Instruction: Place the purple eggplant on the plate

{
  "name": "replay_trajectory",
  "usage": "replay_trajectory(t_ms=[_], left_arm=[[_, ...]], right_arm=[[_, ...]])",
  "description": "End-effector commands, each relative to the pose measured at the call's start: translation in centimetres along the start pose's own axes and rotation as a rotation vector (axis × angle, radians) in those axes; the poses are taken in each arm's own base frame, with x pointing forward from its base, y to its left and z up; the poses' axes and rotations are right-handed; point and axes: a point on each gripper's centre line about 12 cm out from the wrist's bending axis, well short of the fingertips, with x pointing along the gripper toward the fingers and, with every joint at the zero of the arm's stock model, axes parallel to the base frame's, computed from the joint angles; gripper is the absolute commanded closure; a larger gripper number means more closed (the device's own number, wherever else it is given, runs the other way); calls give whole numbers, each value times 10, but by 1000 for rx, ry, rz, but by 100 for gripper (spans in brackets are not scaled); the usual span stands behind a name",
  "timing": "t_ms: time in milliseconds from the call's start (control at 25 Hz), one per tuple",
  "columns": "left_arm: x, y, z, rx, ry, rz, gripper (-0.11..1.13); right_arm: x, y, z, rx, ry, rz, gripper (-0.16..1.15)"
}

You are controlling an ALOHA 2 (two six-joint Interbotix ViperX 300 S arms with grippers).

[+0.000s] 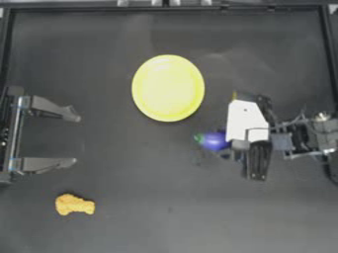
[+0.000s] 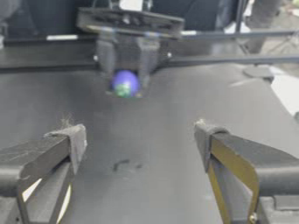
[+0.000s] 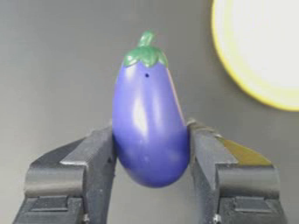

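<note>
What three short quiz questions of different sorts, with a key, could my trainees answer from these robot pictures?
1. True or false: the purple eggplant already lies on the plate.
2. Multiple choice: which pincer grips the eggplant? A) the left pincer B) the right pincer C) neither
3. Fill in: the lumpy orange-yellow piece lies on the table nearest the ___ arm's side.

Key
1. False: it is held between the right pincer's jaws, beside the plate and off its rim.
2. B; the left pincer waits open at its own side.
3. left
</note>
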Motion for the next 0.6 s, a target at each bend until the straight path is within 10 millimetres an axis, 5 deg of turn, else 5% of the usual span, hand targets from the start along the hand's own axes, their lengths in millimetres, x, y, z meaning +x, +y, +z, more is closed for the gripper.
replay_trajectory(t_ms=[40, 600], left_arm=[[5, 0, 6, 1, -6, 2, -1], [5, 3, 4, 1, 0, 12, -1]], right_arm=[[-6, -22, 20, 12, -88, -24, 77], [28, -83, 54, -41, -51, -114, 84]])
